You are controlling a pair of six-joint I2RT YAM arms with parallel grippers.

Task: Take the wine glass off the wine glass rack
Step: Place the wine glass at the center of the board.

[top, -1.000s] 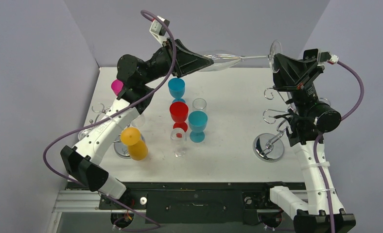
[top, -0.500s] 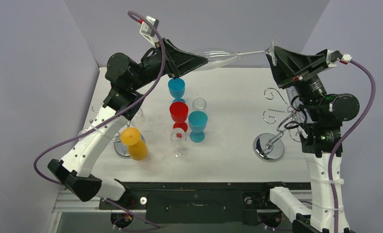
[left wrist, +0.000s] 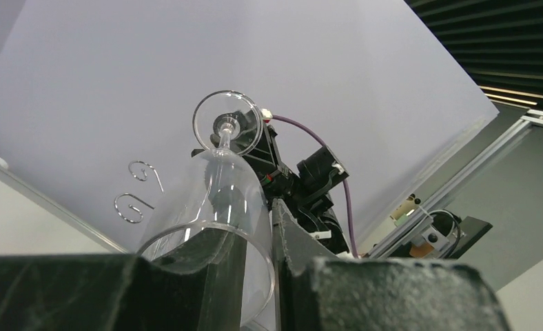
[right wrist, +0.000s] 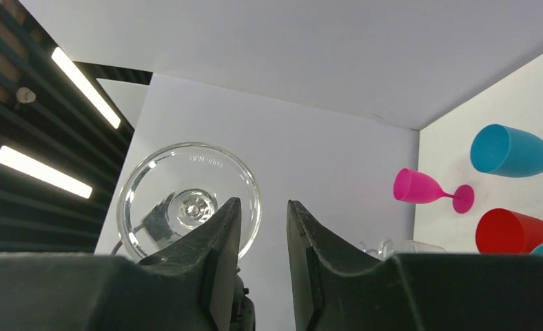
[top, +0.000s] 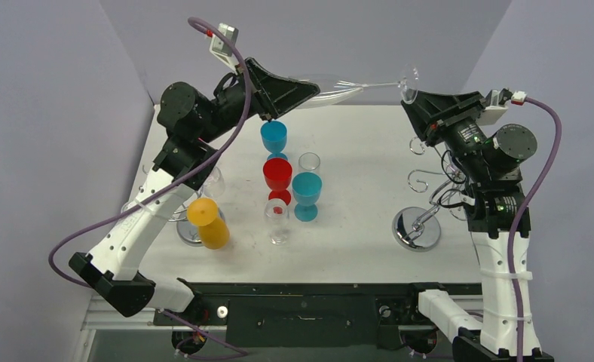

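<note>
Finds the wine glass (top: 343, 84) already off the wine glass rack (top: 417, 228), high in the air above the far edge of the bench (top: 369, 188). Lies on its side there, bowl to the left and foot (right wrist: 186, 203) to the right.

Shows the left jaws pinched on the wall of the bowl at its rim, with the glass wall between them in the left wrist view. Shows the right jaws parted only narrowly, with nothing between them. Puts the round foot just behind and to one side of that gap; cannot tell whether touching or not. Leaves the whole weight, by the look of it, on the left side alone.

Counts the main step as done, with no hook of the rack anywhere near the stem. Leaves, most likely, only the finish: bring the glass down, turn it upright, stand it on a bare patch of bench away from the red goblet (top: 277, 175) and its neighbours, then let go. Calls for care, given a pinch on thin, smooth glass.
</note>
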